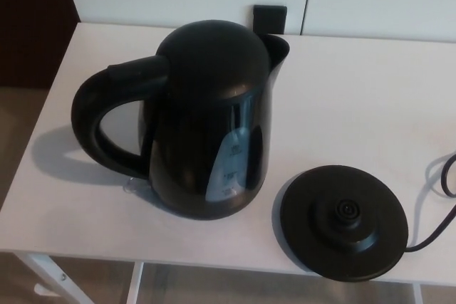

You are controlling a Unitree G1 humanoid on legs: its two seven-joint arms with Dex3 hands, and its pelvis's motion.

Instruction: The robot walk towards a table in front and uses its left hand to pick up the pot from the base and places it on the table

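Black pot (206,119) upright on white table (356,83), off its base (344,222), handle (96,119) pointing left. Base just beside pot at near right, by table's near edge, not touching; cord (431,240) exits right. Both hands out of frame, can't tell state.

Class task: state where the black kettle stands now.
Head view: the kettle stands upright on the white table, left of its empty round base, handle pointing left.

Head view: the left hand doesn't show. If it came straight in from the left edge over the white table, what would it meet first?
Likely the looped handle of the black plastic kettle, which faces that edge. The left hand's heading cannot be told, and height is unclear.
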